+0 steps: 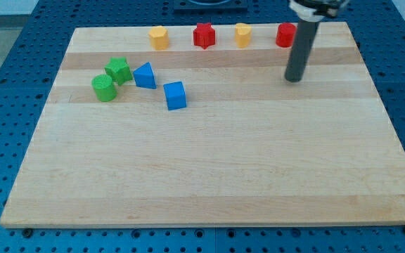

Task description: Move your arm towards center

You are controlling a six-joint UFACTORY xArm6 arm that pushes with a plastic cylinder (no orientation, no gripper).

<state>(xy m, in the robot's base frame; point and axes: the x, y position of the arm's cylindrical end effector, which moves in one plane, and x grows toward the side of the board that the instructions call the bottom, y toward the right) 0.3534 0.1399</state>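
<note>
My tip rests on the wooden board in the upper right, below and just right of the red round block. Along the view's top stand a yellow block, a red star block, another yellow block and the red round block. At the upper left lie two green blocks, a blue triangular block and a blue cube. The tip touches no block.
The board's right edge runs well to the right of the rod. A blue perforated table surrounds the board on all sides.
</note>
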